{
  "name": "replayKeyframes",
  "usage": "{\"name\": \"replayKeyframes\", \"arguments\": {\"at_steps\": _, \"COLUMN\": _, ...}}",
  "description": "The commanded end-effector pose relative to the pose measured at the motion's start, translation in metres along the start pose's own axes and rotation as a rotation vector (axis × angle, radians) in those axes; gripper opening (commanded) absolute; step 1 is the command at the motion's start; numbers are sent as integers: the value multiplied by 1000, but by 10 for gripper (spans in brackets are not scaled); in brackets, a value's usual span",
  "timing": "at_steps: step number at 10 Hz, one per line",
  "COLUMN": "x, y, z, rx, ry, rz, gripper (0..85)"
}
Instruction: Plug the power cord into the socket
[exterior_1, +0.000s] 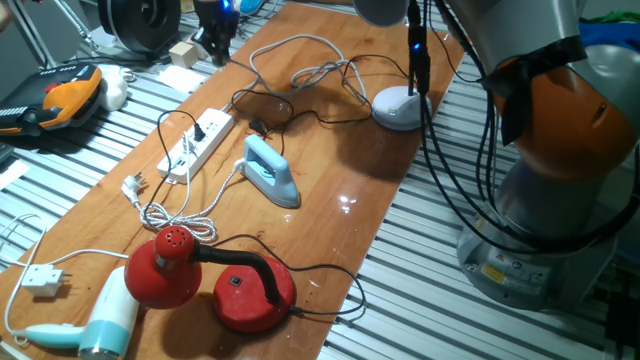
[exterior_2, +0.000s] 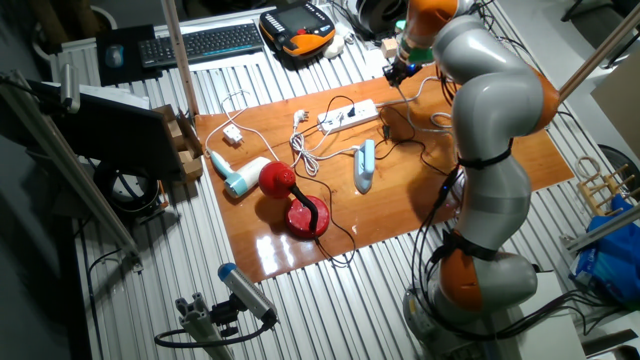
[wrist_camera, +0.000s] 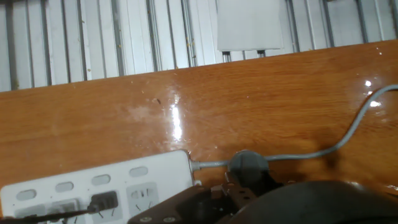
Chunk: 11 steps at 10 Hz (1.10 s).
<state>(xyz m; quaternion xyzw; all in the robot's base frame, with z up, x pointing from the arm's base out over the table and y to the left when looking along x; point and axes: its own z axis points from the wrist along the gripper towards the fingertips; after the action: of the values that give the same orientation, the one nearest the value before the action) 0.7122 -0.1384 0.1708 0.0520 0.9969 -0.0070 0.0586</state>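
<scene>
Red desk lamp (exterior_1: 215, 275) in the foreground. Socket (exterior_1: 196, 143) on the table (exterior_1: 340, 200), a black plug (wrist_camera: 102, 201) apparently seated in it; power cord (exterior_1: 300, 112) trailing beside. Gripper (exterior_1: 214, 32) hovers beyond the strip, jaws nearly closed, probably on an object. Probable step: plug grasped; next, insert.

You can't read the gripper (exterior_1: 214, 38) fingers: dark and tiny in both fixed views, and a blurred dark mass hides them in the hand view. The socket (wrist_camera: 99, 193) is cut off by the hand view's bottom edge, and the power cord (exterior_1: 262, 128) plug is too small to judge.
</scene>
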Motion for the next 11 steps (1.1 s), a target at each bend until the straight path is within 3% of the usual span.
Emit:
{"name": "replayKeyframes", "arguments": {"at_steps": 1, "x": 3, "y": 1, "z": -3, "rx": -5, "ry": 3, "rz": 7, "gripper": 0}}
{"name": "replayKeyframes", "arguments": {"at_steps": 5, "x": 22, "y": 16, "z": -6, "rx": -8, "ry": 11, "rz": 45, "gripper": 0}}
{"name": "replayKeyframes", "arguments": {"at_steps": 8, "x": 36, "y": 32, "z": 2, "rx": 0, "ry": 20, "rz": 102, "gripper": 0}}
{"name": "replayKeyframes", "arguments": {"at_steps": 11, "x": 46, "y": 47, "z": 17, "rx": 16, "ry": 0, "rz": 121, "gripper": 0}}
